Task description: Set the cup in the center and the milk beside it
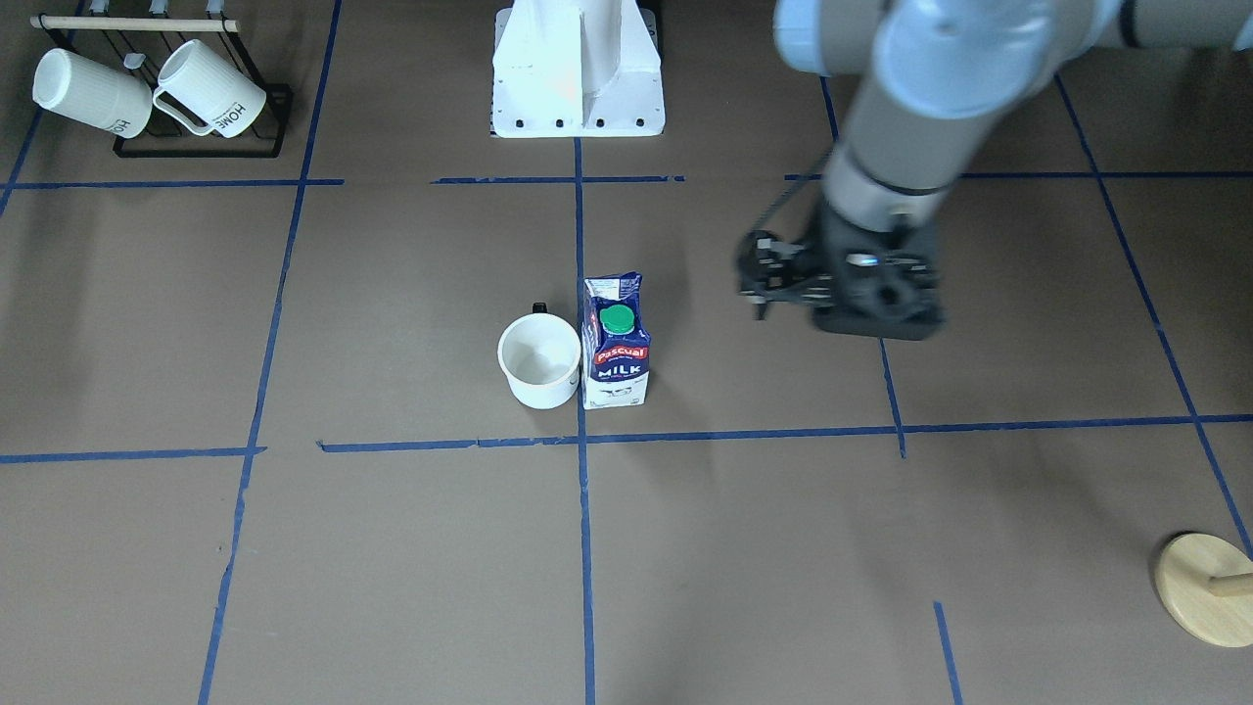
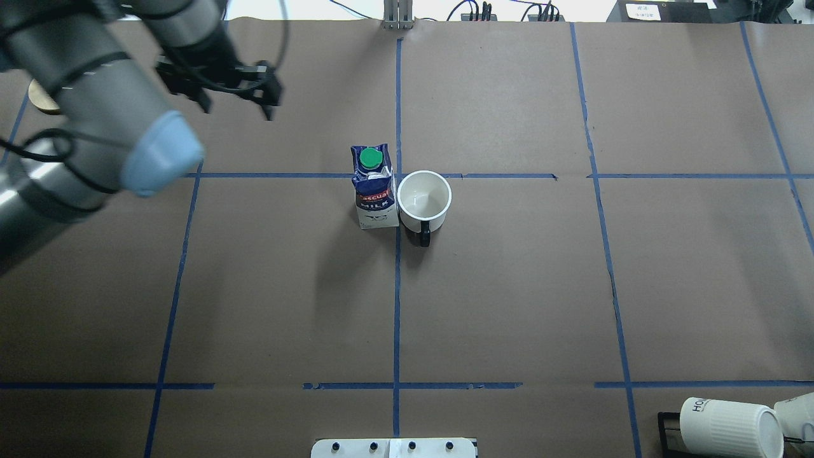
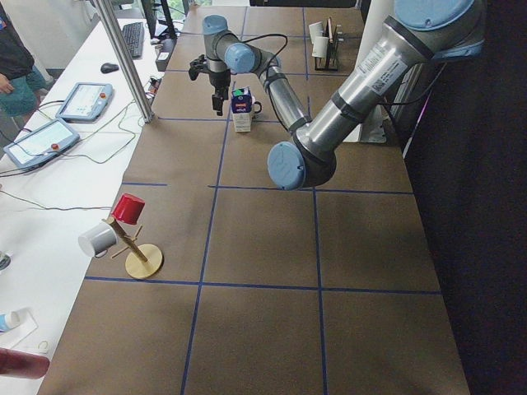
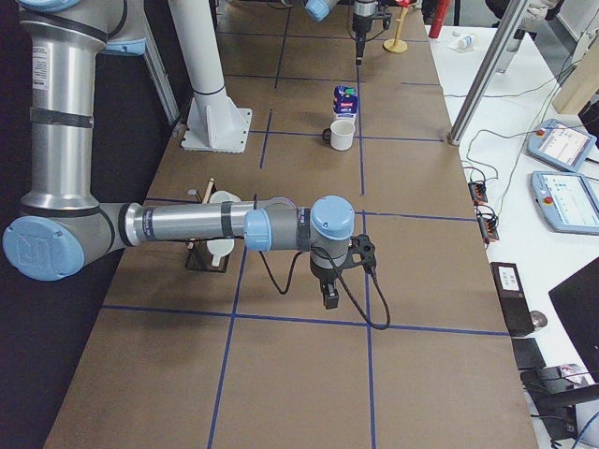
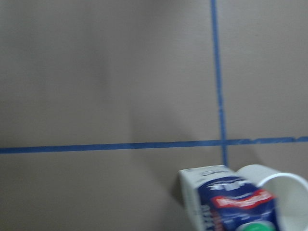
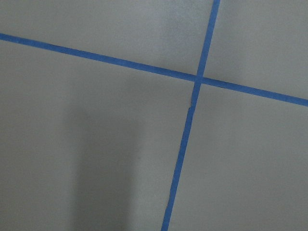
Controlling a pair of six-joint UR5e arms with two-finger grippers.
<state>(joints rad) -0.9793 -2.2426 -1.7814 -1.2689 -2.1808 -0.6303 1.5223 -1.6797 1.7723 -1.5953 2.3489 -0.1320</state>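
The cup (image 2: 424, 198) stands upright and empty at the center (image 2: 407, 159) tape crossing, with the capped milk (image 2: 374, 187) upright just beside it on its left. The left gripper (image 2: 236, 107) hangs far and left of the milk, well apart, fingers spread wide and holding nothing. The right gripper (image 4: 329, 297) points down at the table's right; its opening cannot be told.

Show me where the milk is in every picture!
Front-facing: milk centre, right of cup.
Overhead: milk centre, left of cup.
Exterior left: milk top, far away.
Exterior right: milk top middle.
Left wrist: milk bottom right.
Right wrist: not in it.
Landmark: the white cup beside it.
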